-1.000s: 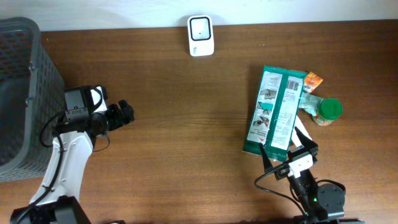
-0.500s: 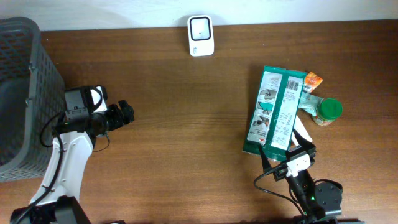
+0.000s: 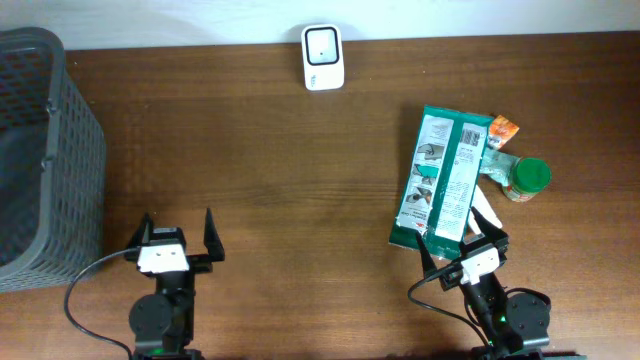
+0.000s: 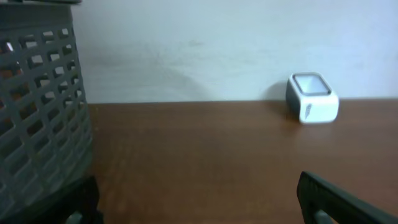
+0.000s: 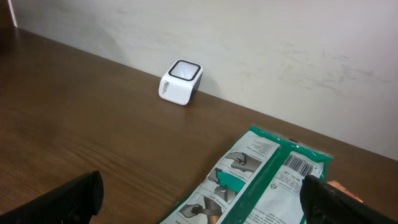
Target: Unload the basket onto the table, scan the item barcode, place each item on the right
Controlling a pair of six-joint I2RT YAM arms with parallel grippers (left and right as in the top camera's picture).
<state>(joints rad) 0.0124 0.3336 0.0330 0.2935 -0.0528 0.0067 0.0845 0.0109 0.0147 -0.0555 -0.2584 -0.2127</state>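
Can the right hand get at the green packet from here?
Probably yes: the right hand is open at the near end of the green packet, which lies flat with nothing on top of it.

Even soft light, wrist views slightly blurred

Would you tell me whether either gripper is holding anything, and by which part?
Nothing is held: the left gripper and the right gripper both stand open, and the green packet lies ungripped.
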